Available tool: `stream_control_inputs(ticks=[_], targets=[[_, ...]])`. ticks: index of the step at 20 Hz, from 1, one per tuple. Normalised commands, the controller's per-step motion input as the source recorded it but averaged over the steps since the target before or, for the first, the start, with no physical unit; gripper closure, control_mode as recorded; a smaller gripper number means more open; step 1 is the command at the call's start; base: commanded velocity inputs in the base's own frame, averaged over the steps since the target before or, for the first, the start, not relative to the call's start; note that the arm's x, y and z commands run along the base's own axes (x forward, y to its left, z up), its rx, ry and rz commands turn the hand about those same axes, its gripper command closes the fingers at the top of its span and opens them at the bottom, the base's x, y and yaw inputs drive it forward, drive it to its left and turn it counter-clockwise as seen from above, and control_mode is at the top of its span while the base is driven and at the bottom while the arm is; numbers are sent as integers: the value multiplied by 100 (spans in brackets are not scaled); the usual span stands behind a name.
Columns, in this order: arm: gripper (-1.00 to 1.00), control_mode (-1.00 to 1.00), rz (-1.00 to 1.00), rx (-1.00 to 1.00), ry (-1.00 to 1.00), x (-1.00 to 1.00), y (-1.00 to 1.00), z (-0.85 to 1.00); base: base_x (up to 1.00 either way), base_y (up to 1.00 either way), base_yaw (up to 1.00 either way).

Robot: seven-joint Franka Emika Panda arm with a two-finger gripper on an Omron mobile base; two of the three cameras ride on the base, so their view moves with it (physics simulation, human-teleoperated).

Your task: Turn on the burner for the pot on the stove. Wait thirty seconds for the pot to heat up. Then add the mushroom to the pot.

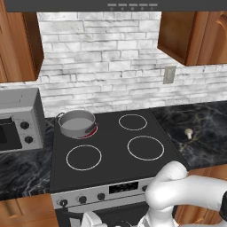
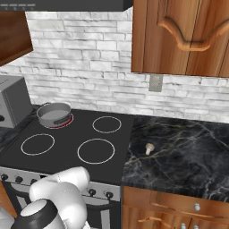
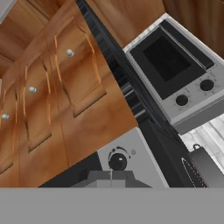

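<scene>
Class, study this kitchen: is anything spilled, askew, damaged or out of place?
Nothing is spilled or damaged. The small grey steel pot stands upright on the red-rimmed burner ring. One oddity: the tiny beige mushroom lies loose on the black marble counter.

pot (image 1: 77, 123) on rear-left burner (image 1: 91, 131) of stove (image 1: 113, 166), oven (image 1: 18, 119) left, mushroom (image 1: 189, 132) on counter (image 1: 208, 133) right

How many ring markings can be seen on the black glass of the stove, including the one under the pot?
4: front left, front right, back right, and the burner at back left, mostly hidden under the pot, with its red rim showing.
</scene>
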Motion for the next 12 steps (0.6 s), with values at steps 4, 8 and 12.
stream_control_inputs(ticks=[4, 8, 12], targets=[[100, -100, 0, 0, 0, 0, 0, 0, 0, 0, 0], [100, -100, 0, 0, 0, 0, 0, 0, 0, 0, 0], [100, -100, 0, 0, 0, 0, 0, 0, 0, 0, 0]])
